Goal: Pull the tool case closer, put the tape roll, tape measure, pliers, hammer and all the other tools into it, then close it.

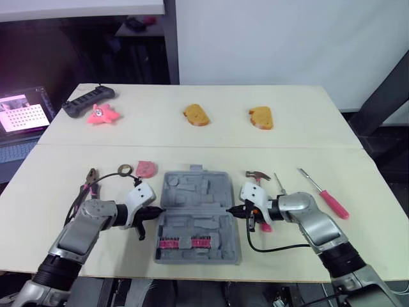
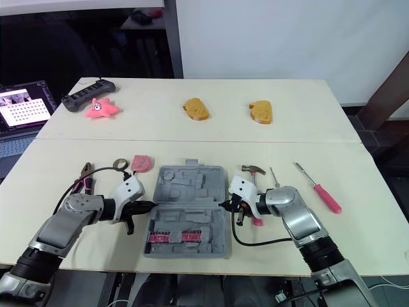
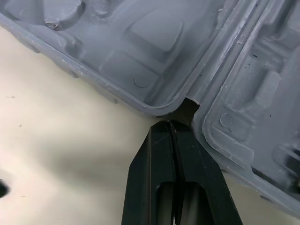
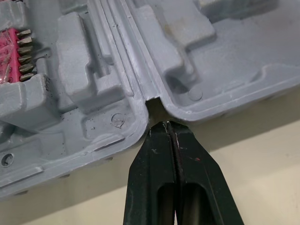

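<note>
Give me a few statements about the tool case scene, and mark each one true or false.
1. The tool case lies open on the table. True.
2. The hammer lies inside the case. False: it lies on the table, to the right of the case.
3. The left end effector and the right end effector are both shut. True.
4. The pliers lie to the right of the case. False: they lie to its left.

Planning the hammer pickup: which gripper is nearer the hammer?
Right. The right gripper sits at the tool case's right edge, beside the hammer; the left gripper is at the far left edge, across it.
</note>
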Tool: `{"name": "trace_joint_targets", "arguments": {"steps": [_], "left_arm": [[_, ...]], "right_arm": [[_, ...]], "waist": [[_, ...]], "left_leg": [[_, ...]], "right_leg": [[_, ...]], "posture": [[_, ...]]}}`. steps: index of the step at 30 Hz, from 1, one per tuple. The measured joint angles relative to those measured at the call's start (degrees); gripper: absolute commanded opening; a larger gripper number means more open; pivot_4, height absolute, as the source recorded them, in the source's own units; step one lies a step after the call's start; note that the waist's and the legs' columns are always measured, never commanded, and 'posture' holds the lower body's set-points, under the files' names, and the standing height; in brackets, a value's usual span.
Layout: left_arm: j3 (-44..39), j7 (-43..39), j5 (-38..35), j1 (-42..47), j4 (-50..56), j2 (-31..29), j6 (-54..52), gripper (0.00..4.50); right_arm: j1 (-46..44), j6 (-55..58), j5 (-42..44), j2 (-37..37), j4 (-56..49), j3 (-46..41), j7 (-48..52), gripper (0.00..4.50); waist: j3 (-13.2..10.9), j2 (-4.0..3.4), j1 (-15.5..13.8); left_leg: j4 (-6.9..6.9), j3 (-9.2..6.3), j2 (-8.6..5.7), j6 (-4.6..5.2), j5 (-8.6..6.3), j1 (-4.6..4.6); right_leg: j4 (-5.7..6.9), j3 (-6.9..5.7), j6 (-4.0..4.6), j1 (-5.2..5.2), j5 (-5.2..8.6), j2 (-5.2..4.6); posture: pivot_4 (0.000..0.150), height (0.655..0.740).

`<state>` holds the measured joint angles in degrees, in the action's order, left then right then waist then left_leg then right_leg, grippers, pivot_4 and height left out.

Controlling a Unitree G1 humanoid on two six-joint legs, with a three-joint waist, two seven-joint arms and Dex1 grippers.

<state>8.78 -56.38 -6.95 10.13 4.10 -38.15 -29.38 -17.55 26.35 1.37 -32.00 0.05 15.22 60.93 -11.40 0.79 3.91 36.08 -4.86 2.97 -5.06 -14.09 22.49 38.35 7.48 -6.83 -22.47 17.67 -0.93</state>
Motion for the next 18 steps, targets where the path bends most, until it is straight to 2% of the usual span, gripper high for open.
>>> {"name": "trace_joint_targets", "arguments": {"steps": [18], "left_arm": [[1.2,0.3,-1.5,-3.5,5.3,-1.3,-2.9,0.0]], "right_arm": [[5.1,5.7,3.4,-3.4,-7.7,1.4,-0.4,0.03]], "waist": [[0.0,0.04,0.1]], "left_leg": [[-0.03,0.0,0.01,0.02,-0.01,-0.03]], "right_leg": [[-0.06,0.0,0.0,0.03,0.01,0.01]], "posture": [[0.15,0.7377]]}}
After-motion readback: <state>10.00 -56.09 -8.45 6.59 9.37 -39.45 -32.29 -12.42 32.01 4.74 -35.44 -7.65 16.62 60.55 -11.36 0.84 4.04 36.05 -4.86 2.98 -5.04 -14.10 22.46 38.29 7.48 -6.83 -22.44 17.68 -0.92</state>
